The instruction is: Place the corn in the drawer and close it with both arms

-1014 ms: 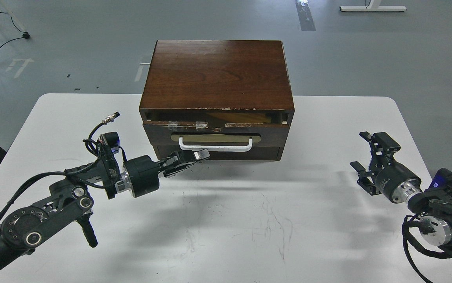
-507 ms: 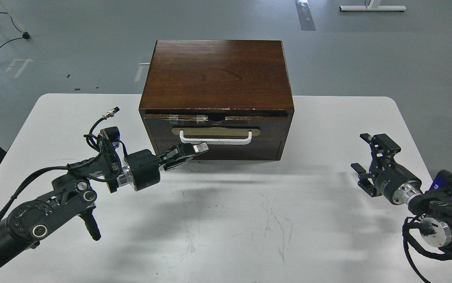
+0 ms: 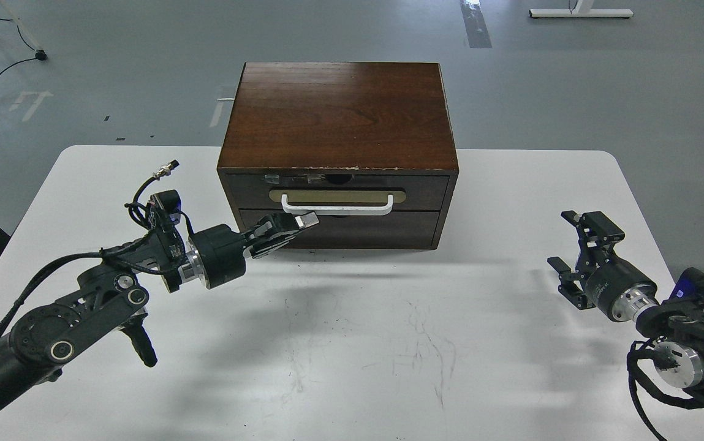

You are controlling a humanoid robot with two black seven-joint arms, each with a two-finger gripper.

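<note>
The dark-brown drawer sits pushed flush into the wooden cabinet, its white bar handle facing me. The corn is hidden; no yellow shows. My left gripper is shut, its fingertips pressed against the drawer front just below the handle's left end. My right gripper is open and empty, low over the table at the right, well away from the cabinet.
The plain dark panel lies below the drawer. The white table spreads in front of the cabinet, with scuff marks in the middle. Grey floor lies beyond the far edge.
The drawer slid from a little open, with yellow showing in the gap, to fully shut. My left gripper moved forward with it. My right gripper barely moved.
</note>
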